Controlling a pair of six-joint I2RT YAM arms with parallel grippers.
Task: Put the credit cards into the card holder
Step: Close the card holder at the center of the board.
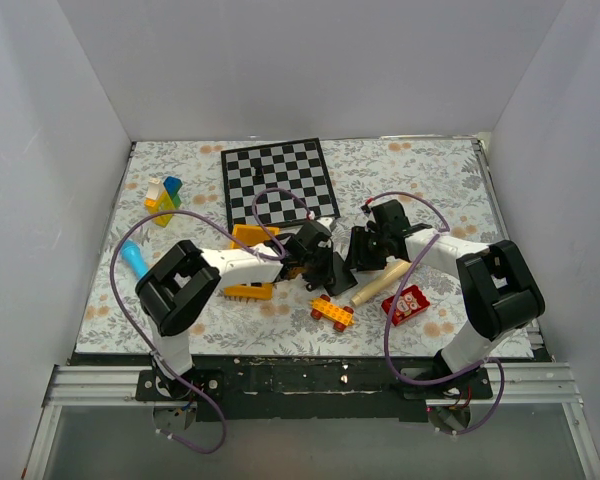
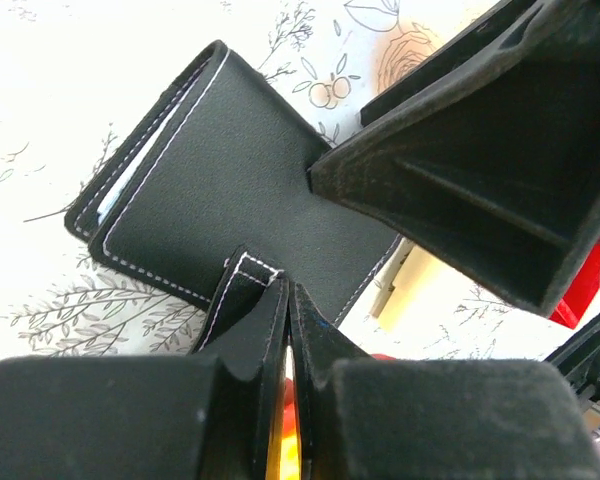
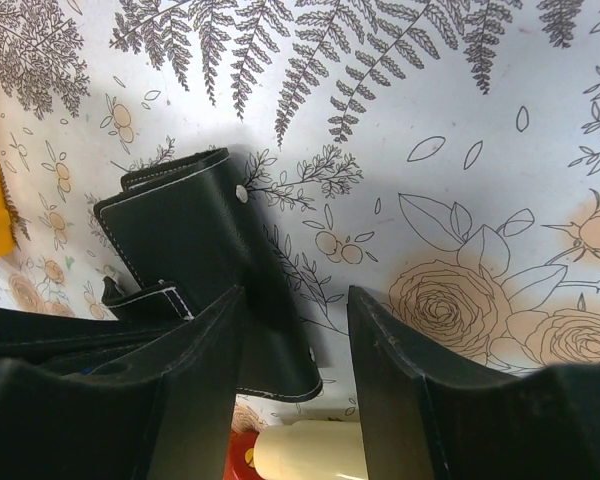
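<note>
Left wrist: left claw pinches card holder tab edge.

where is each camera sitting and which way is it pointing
Top external: above and behind the bases, looking down on the table; left arm and right arm both show.
Left wrist: on the left arm, looking along the left gripper, shut on the tab of the card holder.
Right wrist: on the right arm, looking down between the open right gripper fingers at the table.
Both wrist views share the card holder.
</note>
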